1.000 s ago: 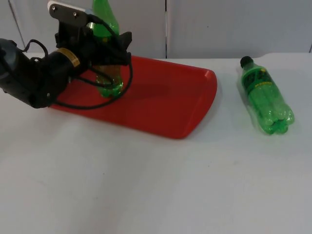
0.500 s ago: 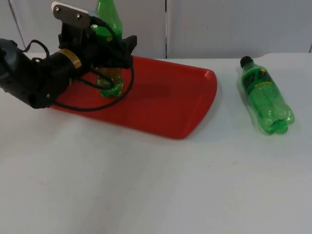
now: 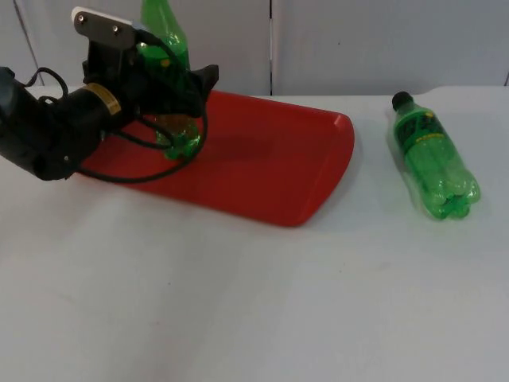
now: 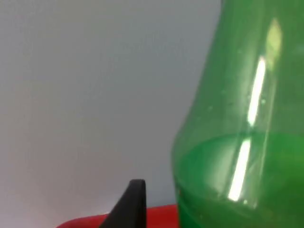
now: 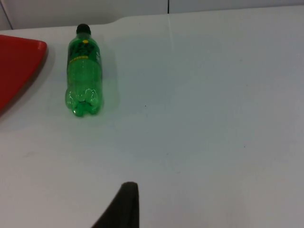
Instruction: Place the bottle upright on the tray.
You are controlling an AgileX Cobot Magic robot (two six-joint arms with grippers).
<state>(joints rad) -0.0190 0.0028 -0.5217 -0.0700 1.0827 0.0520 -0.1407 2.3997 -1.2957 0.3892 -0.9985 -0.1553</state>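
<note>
Two green bottles (image 3: pixel 165 48) (image 3: pixel 433 159), one red tray (image 3: pixel 262 159).

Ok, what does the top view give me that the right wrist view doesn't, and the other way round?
Top view alone: the left gripper at the far left end of the tray, around the upright bottle, whose base is on the tray floor. Right wrist view alone: the right arm's black fingertip over bare table, well away from the work; that arm waits. Both views: the red tray and the second bottle lying on its side on the table beside the tray.
</note>
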